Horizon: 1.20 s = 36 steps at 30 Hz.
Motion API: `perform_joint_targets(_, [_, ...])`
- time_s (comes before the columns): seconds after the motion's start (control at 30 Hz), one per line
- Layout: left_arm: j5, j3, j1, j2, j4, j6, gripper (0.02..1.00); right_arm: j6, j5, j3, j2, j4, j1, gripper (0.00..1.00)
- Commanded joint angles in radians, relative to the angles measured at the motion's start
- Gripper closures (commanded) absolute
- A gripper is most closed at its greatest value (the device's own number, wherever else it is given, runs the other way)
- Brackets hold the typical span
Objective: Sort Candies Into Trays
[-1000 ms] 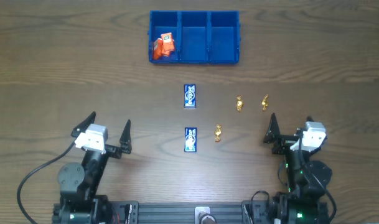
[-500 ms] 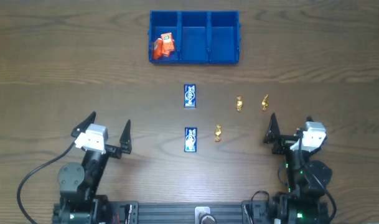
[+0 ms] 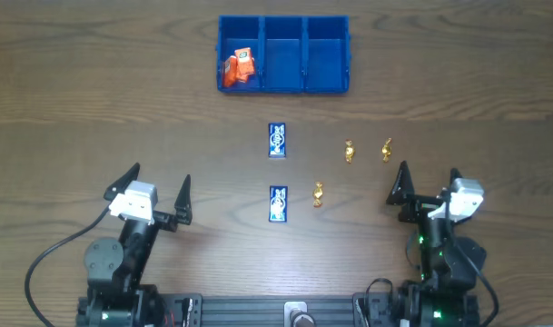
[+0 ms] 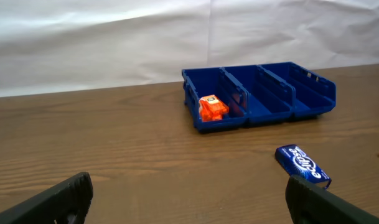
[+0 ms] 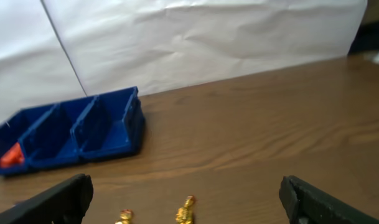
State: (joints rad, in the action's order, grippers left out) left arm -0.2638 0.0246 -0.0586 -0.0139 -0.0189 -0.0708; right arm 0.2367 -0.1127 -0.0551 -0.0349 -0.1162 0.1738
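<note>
A blue three-compartment tray stands at the far middle of the table, with orange candies in its left compartment. Two blue-wrapped candies lie on the table in front of it. Three small gold candies lie to their right. My left gripper stands open at the near left, holding nothing. My right gripper stands open at the near right, close to the gold candies. The left wrist view has the tray, orange candies and one blue candy.
The wooden table is bare around the candies. A white sheet hangs behind the table's far edge. The right wrist view shows the tray and two gold candies.
My right gripper has risen slightly. The left arm and all candies have stayed put.
</note>
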Motion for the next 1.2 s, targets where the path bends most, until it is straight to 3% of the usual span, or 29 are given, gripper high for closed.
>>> perform_joint_targets(0.03, [-0.018, -0.020, 0.006, 0.010, -0.032, 0.011, 0.020, 0.089, -0.121, -0.111, -0.125, -0.010, 0.042, 0.003])
perform_joint_targets(0.13, [-0.018, -0.020, 0.006, 0.010, -0.032, 0.011, 0.020, 0.068, -0.246, -0.279, -0.306, -0.058, 0.073, 0.003])
perform_joint_targets(0.23, [-0.018, -0.020, 0.006, 0.010, -0.032, 0.011, 0.020, 0.050, -0.309, -0.502, -0.509, -0.207, 0.075, 0.003])
perform_joint_targets(0.53, [-0.018, -0.020, 0.006, 0.010, -0.032, 0.011, 0.023, -0.008, -0.334, -1.134, -1.071, -0.853, 0.018, 0.003])
perform_joint_targets(0.63, [-0.018, -0.020, 0.006, 0.010, -0.032, 0.011, 0.020, -0.034, -0.329, -1.283, -1.248, -1.017, -0.084, 0.003])
perform_joint_targets(0.8, [-0.018, -0.020, 0.006, 0.010, -0.032, 0.011, 0.023, -0.017, -0.225, -1.370, -1.457, -1.116, -0.310, 0.003])
perform_joint_targets(0.97, [-0.018, -0.020, 0.006, 0.010, -0.032, 0.011, 0.020, 0.103, -0.185, -1.371, -1.629, -1.121, -0.544, 0.003])
perform_joint_targets(1.2, [-0.018, -0.020, 0.006, 0.010, -0.032, 0.011, 0.018, 0.326, -0.106, -1.371, -1.759, -1.144, -0.759, 0.003])
